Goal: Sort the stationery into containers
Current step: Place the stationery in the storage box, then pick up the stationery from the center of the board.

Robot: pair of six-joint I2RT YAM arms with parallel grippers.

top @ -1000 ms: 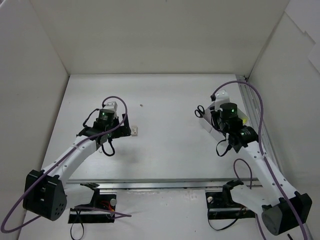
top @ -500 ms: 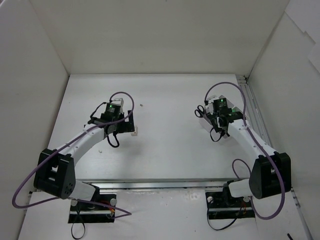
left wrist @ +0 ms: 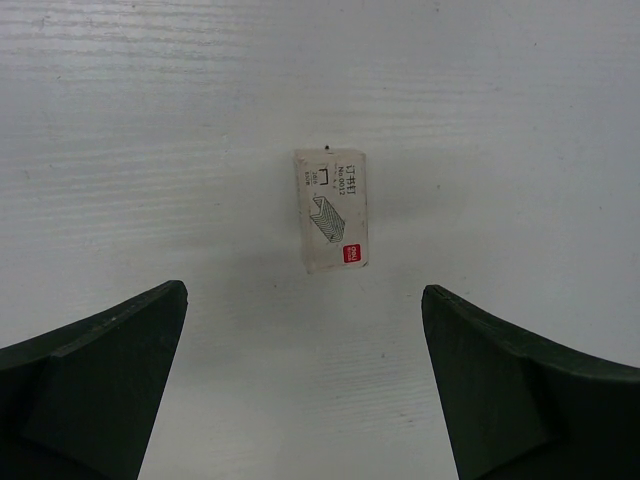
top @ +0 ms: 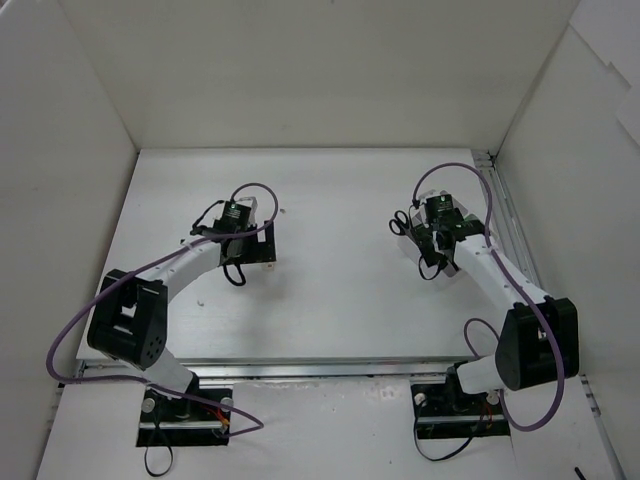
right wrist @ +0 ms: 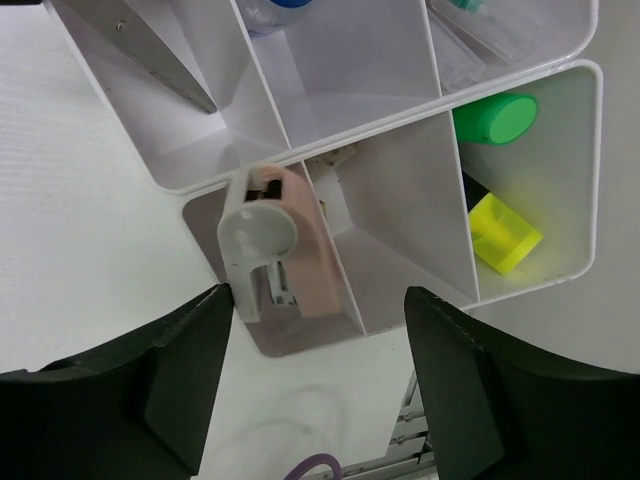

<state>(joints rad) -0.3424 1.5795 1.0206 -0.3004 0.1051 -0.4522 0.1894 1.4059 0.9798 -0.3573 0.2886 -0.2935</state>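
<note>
In the left wrist view my left gripper [left wrist: 304, 292] is open and empty above the table. A small white staple box [left wrist: 332, 210] with a red mark lies flat just ahead of its fingertips, apart from them. My right gripper [right wrist: 318, 292] is open and empty above the white organizer tray [right wrist: 360, 110]. In the tray are a pink and white stapler [right wrist: 285, 255], a green highlighter [right wrist: 495, 118], a yellow highlighter [right wrist: 505, 235], scissors [right wrist: 150, 50], a blue-capped glue bottle [right wrist: 275, 5] and pens [right wrist: 490, 25]. In the top view the arms hide most of this.
In the top view the left gripper [top: 255, 252] is left of centre and the right gripper [top: 432, 252] is over the tray [top: 412, 252] at the right, with the black scissors handles [top: 399, 222] showing. White walls enclose the table. A metal rail [top: 505, 210] runs along the right edge.
My left arm has reached forward and right toward the staple box. My right arm has drawn in and now sits over the tray.
</note>
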